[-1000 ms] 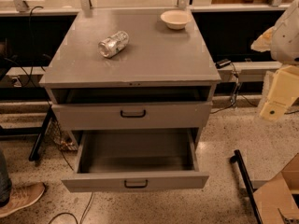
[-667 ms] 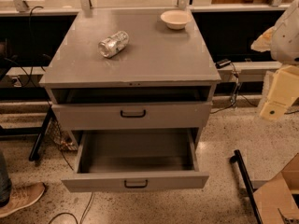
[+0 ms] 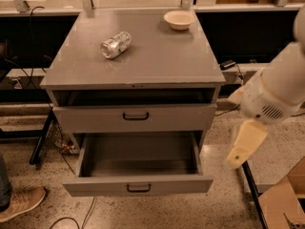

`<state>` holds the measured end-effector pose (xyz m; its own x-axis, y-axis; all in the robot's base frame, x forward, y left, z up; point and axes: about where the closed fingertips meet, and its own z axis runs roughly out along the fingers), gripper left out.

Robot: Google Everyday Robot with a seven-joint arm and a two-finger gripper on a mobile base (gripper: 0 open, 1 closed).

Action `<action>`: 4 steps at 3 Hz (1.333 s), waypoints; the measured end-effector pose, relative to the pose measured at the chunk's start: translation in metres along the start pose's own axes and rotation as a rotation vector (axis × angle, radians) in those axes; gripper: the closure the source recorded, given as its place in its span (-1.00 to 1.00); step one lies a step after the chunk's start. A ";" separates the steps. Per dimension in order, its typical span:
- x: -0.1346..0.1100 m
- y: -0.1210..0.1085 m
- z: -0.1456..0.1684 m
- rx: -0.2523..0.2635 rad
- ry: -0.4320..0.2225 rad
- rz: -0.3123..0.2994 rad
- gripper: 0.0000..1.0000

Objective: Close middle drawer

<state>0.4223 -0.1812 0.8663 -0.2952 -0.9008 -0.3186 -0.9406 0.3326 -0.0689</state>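
Note:
The middle drawer [image 3: 138,187] stands pulled out of the grey cabinet [image 3: 138,61]. Its deep grey tray is bare inside, and its low front panel carries a small black handle [image 3: 138,188] at centre. Above it, the drawer with the taller front panel [image 3: 135,118] is pushed in. The lowest drawer is hidden under the open one. My gripper [image 3: 244,146] hangs from the white arm [image 3: 274,97] to the right of the cabinet, level with the open drawer and apart from it, holding nothing that I can see.
A crushed can [image 3: 116,44] lies on its side and a beige bowl [image 3: 179,19] stands on the cabinet top. A person's shoe [image 3: 21,202] is at the lower left. A cardboard box [image 3: 283,202] and a black bar [image 3: 249,182] are at the lower right.
My arm and gripper have moved down and left, closer to the open drawer's right side. The drawer has not moved.

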 end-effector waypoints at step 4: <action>-0.001 0.055 0.179 -0.281 -0.084 0.111 -1.00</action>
<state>0.4011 -0.1119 0.6938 -0.3950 -0.8330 -0.3874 -0.9163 0.3270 0.2312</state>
